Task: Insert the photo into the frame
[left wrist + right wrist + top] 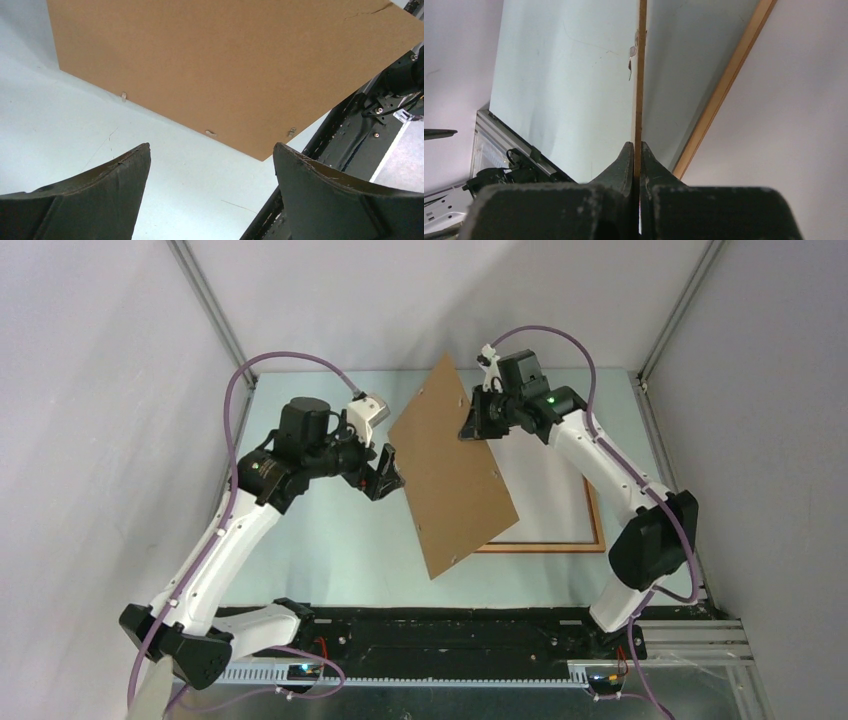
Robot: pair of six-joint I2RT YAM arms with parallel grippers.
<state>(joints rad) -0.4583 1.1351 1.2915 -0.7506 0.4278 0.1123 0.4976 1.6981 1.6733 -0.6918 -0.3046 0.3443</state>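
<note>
1. Overhead, the right jaws are pressed together on the upper right edge of the brown backing board (452, 475). They hold it tilted above the surface (320, 550), probably to keep the opening beneath it uncovered. The left jaws stand spread wide just beside the board's left edge, touching nothing, likely ready to steady it. The frame (540, 547) lies flat on the surface to the right, partly hidden by the board. It is thin orange-brown moulding, and only its near and right sides show. Inside it lies a white rectangle (548, 495), which may be the photo's plain back. No printed picture shows, so I cannot tell.

2. Left wrist view: the dark pads (115, 185) stand far apart with nothing between them. The backing board (225, 65) hangs above the pale surface (75, 130). Small metal tabs (210, 133) sit along its lower edge, presumably for locking it into the frame.

3. Right wrist view: the jaws pinch the backing board (640, 75) edge-on, so it shows as a thin brown line. The frame (724, 85) runs as a slanted wooden strip to the right, apart from the board. No photo can be made out here.
</note>
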